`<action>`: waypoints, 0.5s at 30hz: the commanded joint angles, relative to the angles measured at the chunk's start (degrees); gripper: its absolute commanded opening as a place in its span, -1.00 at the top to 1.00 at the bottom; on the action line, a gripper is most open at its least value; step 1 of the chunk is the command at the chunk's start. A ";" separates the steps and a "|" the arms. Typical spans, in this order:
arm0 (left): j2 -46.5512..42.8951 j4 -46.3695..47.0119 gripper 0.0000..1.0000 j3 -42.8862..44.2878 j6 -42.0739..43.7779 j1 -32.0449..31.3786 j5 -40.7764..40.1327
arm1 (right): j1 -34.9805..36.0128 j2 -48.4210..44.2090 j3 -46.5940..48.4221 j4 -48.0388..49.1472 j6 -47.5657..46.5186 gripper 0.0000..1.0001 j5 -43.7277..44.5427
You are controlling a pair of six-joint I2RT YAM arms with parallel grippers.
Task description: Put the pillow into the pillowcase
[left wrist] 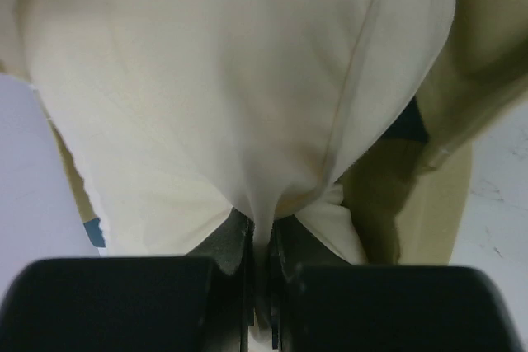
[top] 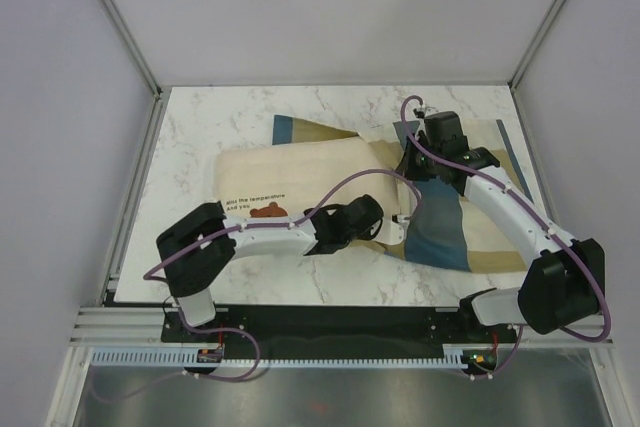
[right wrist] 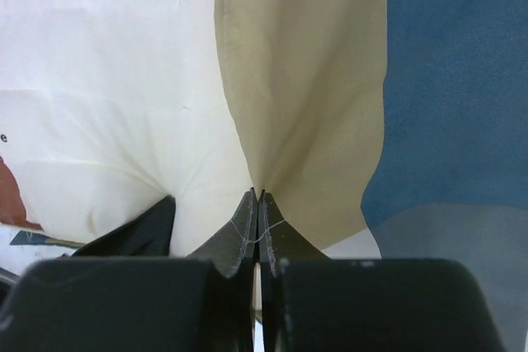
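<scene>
Pale panels close in a white marbled desk [top: 220,127] seen from above. The pillow [top: 270,172] lies across its middle, its left end bare and showing the dark text and the brown bear face. Its right end meets the pillowcase [top: 445,232], whose blue and tan blocks spread toward the right edge. The left gripper [top: 385,222] sits at the pillow's near edge, where the two fabrics meet. The right gripper [top: 413,169] sits at the far side of the same junction.

From the left wrist, the left gripper [left wrist: 260,228] is pinched tight on a fold of cream cloth. This looks like the pillow [left wrist: 214,88], bulging above with a seam line. Tan pillowcase [left wrist: 388,212] fabric lies just to its right.

From the right wrist, the right gripper [right wrist: 257,199] is clamped on a tan panel of the pillowcase [right wrist: 305,88], with a blue block beside it. The pillow [right wrist: 107,80] fills the left, a sliver of brown print at the edge.
</scene>
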 commanded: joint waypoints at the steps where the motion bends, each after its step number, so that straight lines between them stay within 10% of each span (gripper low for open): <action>1: 1.55 2.98 0.95 -0.38 3.80 1.07 -1.75 | 0.28 -1.24 2.76 -0.54 -0.16 0.88 -2.16; 11: -2.84 2.98 0.95 1.45 3.80 2.31 -1.75 | 0.37 -5.10 -4.87 2.26 2.13 -0.24 5.04; 15: -4.07 2.98 0.95 2.34 3.80 2.57 -1.75 | 0.81 -9.76 -11.29 3.68 2.91 -0.32 6.80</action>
